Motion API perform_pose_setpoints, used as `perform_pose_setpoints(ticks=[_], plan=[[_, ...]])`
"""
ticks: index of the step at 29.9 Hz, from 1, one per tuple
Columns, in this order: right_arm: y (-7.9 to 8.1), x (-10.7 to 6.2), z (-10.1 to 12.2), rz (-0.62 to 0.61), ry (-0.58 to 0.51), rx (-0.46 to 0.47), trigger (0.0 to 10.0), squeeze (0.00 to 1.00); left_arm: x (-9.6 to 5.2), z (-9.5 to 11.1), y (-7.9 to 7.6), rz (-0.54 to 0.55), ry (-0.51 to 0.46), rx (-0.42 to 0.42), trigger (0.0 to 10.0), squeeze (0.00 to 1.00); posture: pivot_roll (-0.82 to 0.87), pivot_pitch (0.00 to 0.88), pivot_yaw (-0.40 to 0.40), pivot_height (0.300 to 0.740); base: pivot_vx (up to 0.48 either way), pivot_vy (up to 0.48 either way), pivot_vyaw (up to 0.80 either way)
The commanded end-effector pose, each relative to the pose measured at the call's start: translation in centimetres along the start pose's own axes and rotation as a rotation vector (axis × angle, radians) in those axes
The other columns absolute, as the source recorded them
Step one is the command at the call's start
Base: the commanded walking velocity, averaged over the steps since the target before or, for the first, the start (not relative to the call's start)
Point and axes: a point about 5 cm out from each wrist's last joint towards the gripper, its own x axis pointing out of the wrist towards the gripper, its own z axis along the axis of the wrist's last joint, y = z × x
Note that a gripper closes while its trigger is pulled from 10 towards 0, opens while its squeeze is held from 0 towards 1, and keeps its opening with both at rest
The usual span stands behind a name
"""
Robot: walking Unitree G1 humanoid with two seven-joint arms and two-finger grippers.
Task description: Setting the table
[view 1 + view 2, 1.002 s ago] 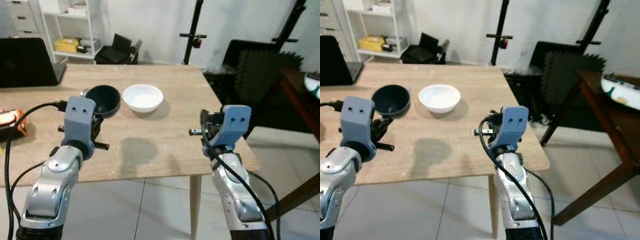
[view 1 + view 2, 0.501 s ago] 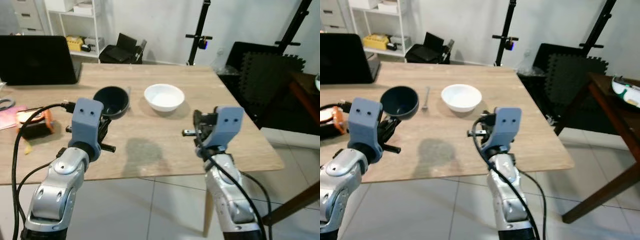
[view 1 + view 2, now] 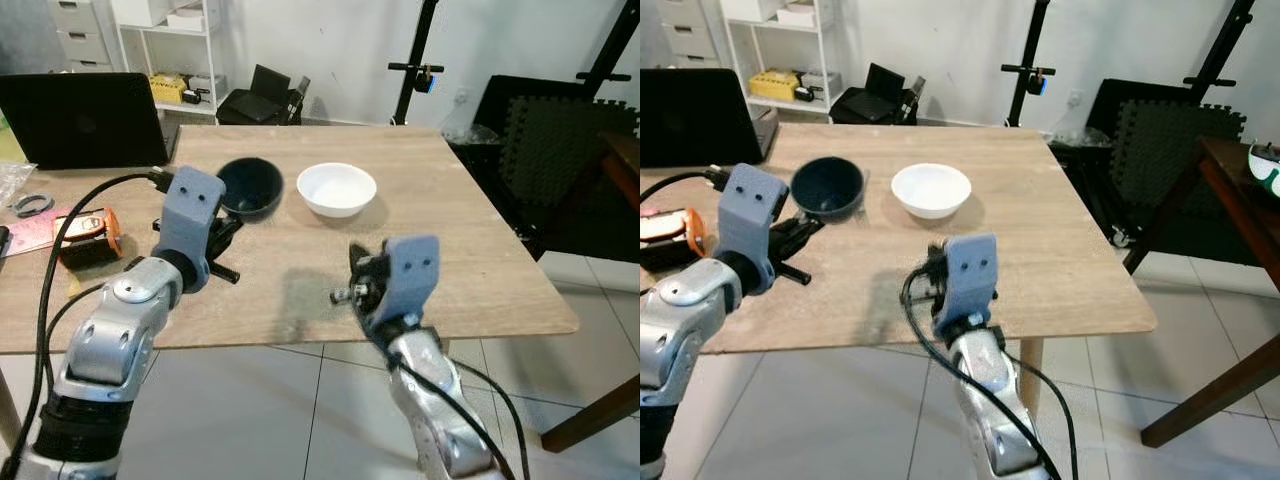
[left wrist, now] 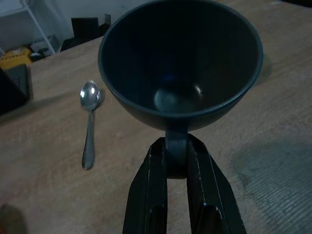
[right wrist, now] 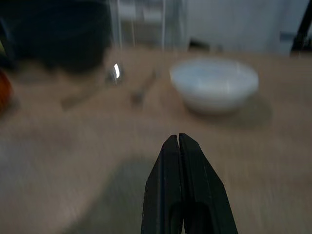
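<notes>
Left gripper [image 4: 176, 161]: jaws clamped on the dark bowl [image 4: 180, 63], held above the counter [image 3: 470, 250]. Right gripper [image 5: 179, 141]: jaws closed, empty, near the counter's front edge.

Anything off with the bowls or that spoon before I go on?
Nothing spilled or broken. The dark bowl is gripped by the left gripper above the table. The white bowl sits upright; the spoon lies flat.
</notes>
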Motion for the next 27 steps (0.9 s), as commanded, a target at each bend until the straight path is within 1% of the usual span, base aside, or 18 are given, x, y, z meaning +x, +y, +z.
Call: perform_pose_setpoints(ticks=[1,2,3,5,7,8,9,10,11,12,14,15,18,19,20,23,27], plan=[[-0.3,-0.7,-2.2,-0.040,0.092,-0.016,10.0,0.00,0.2,0.6,0.7,0.001,-0.021,0.011,10.0,0.00,0.13,0.194,0.079,0.740,0.000,0.000,0.00],[-0.5,-1.1,-2.8,-0.063,0.117,-0.017,10.0,0.00,0.4,0.7,1.1,0.004,-0.021,0.007,10.0,0.00,0.13,0.195,0.082,0.740,0.000,0.000,0.00],[-1.2,-1.7,-3.4,-0.119,0.129,-0.012,10.0,0.00,0.8,0.7,1.7,-0.028,-0.002,0.016,10.0,0.00,0.13,0.202,0.090,0.740,0.000,0.000,0.00],[-1.9,-2.2,-3.5,-0.185,0.115,-0.012,10.0,0.00,1.1,0.6,2.2,-0.083,0.022,0.037,10.0,0.00,0.13,0.205,0.092,0.740,0.000,0.000,0.00],[-2.6,-2.6,-3.3,-0.232,0.089,-0.007,10.0,0.00,1.7,0.8,2.7,-0.126,0.027,0.023,10.0,0.00,0.13,0.205,0.093,0.740,0.000,0.000,0.00],[-2.6,-2.6,-3.3,-0.232,0.089,-0.007,10.0,0.00,1.7,0.8,2.7,-0.126,0.027,0.023,10.0,0.00,0.13,0.205,0.093,0.740,0.000,0.000,0.00],[-3.4,-2.7,-2.9,-0.287,0.059,-0.002,10.0,0.00,2.5,1.0,3.4,-0.135,0.029,-0.018,10.0,0.00,0.13,0.207,0.096,0.740,0.000,0.000,0.00],[-3.4,-2.7,-2.9,-0.287,0.059,-0.002,10.0,0.00,2.5,1.0,3.4,-0.135,0.029,-0.018,10.0,0.00,0.13,0.207,0.096,0.740,0.000,0.000,0.00],[-3.8,-2.8,-2.3,-0.315,0.033,-0.006,10.0,0.00,3.2,1.0,3.9,-0.142,0.032,-0.026,10.0,0.00,0.13,0.207,0.099,0.740,0.000,0.000,0.00],[-3.8,-2.8,-2.2,-0.316,0.029,-0.008,10.0,0.00,3.2,1.0,3.9,-0.143,0.033,-0.023,10.0,0.00,0.13,0.207,0.099,0.740,0.000,0.000,0.00],[-4.4,-2.6,-1.2,-0.332,-0.017,-0.018,10.0,0.00,4.1,0.8,4.3,-0.140,0.048,0.002,10.0,0.00,0.11,0.202,0.101,0.740,0.000,0.000,0.00],[-4.9,-2.2,-0.4,-0.341,-0.048,-0.030,10.0,0.00,4.8,0.7,4.4,-0.134,0.049,-0.012,10.0,0.00,0.10,0.199,0.098,0.740,0.000,0.000,0.00],[-5.4,-1.8,0.2,-0.346,-0.070,-0.040,10.0,0.00,5.4,0.5,4.0,-0.151,0.051,-0.034,10.0,0.00,0.10,0.197,0.088,0.740,0.000,0.000,0.00],[-5.6,-1.6,0.7,-0.350,-0.085,-0.045,10.0,0.00,5.7,0.1,3.6,-0.150,0.059,-0.030,10.0,0.00,0.09,0.195,0.081,0.740,0.000,0.000,0.00],[-5.6,-1.6,0.7,-0.350,-0.085,-0.045,10.0,0.00,5.7,0.1,3.6,-0.150,0.059,-0.030,10.0,0.00,0.09,0.195,0.081,0.740,0.000,0.000,0.00],[-6.0,-1.3,1.7,-0.363,-0.124,-0.049,10.0,0.00,6.5,-1.1,2.6,-0.133,0.085,-0.019,10.0,0.00,0.06,0.183,0.067,0.740,0.000,0.000,0.00],[-5.9,-1.2,2.5,-0.348,-0.150,-0.053,10.0,0.00,7.2,-2.3,1.5,-0.110,0.125,0.002,10.0,0.00,0.03,0.184,0.052,0.740,0.000,0.000,0.00]])
